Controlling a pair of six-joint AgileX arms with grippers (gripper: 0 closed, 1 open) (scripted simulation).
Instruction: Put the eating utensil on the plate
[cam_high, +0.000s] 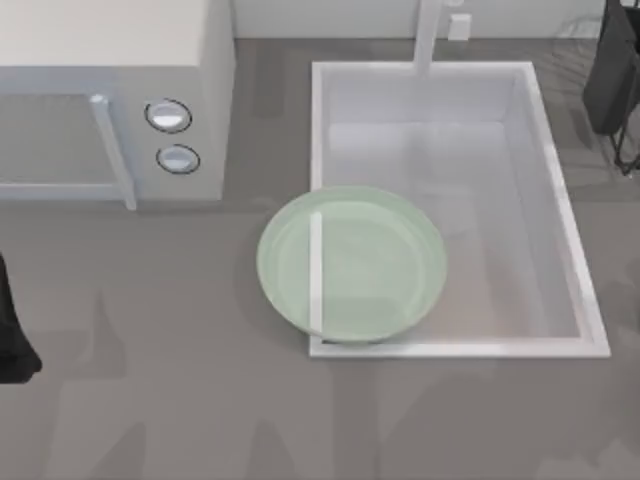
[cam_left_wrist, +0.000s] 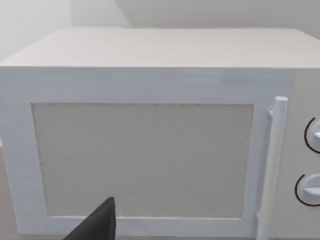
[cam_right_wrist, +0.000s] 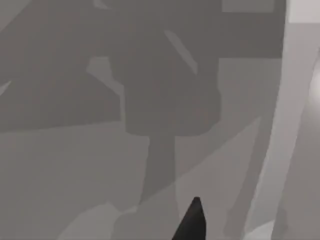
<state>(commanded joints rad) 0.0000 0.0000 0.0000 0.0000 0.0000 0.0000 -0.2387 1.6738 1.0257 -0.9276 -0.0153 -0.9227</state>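
Nearest to the left wrist camera, one dark tip of the left fingers (cam_left_wrist: 97, 222) pokes up in front of the microwave (cam_left_wrist: 150, 135), aimed at its door and well short of it; whether those fingers are apart or together cannot be told. From above, the left arm (cam_high: 12, 330) waits at the worktop's left edge, apparently parked. In the right wrist view a single dark tip of the right fingers (cam_right_wrist: 192, 222) hangs over bare grey worktop (cam_right_wrist: 75, 150), gap unreadable too. Farther out, the plate (cam_high: 352, 264) lies half across the sink (cam_high: 560, 230) rim, empty and ready. The right arm (cam_high: 615, 70) sits out of the top view. The spoon's whereabouts cannot be told.
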